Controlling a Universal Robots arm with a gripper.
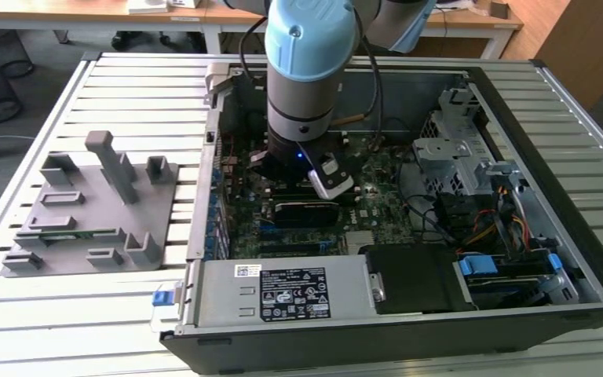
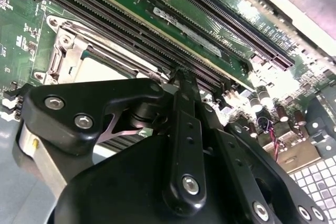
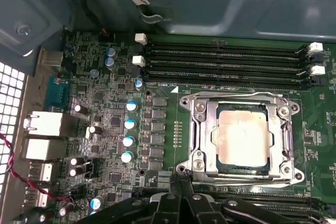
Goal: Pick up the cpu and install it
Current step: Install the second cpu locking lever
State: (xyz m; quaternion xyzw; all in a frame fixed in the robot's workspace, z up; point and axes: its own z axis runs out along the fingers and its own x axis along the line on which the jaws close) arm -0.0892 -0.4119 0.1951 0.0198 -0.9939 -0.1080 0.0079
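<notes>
Already seated: cpu [image 3: 242, 136] flat inside the silver socket frame [image 3: 197, 129] on the green motherboard [image 3: 157, 145], beside the empty black RAM slots [image 3: 226, 61]. Gripper [image 2: 181, 74] low over the board inside the open computer case [image 1: 574, 259], fingers [image 2: 178, 124] pressed together, holding nothing.

Lab: slatted workbench [image 1: 92, 86], open computer case [image 1: 553, 157]
</notes>
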